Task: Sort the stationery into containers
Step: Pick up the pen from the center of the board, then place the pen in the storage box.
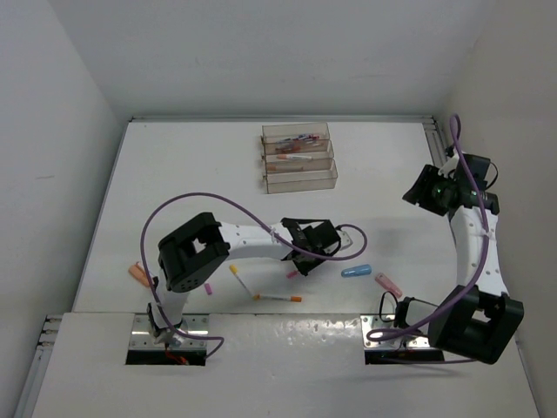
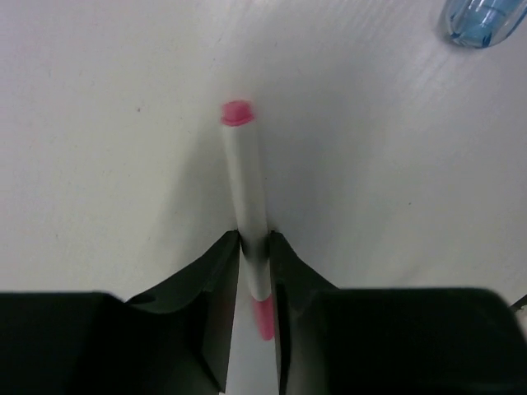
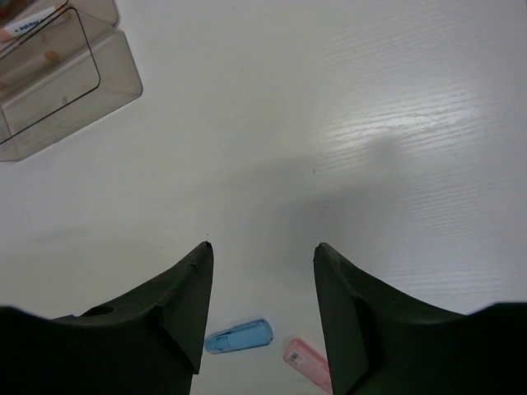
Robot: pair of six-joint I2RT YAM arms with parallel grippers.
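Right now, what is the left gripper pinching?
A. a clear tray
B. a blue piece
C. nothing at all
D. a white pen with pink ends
D: the left wrist view shows the left gripper closed against both sides of a white pen with pink ends, while the blue piece lies apart from it, untouched.

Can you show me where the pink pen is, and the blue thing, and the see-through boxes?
pink pen [image 2: 245, 177], left wrist view, middle of its white barrel.
blue piece [image 1: 356, 271], top view, its middle.
clear trays [image 1: 301, 185], top view, front wall of the nearest tray.
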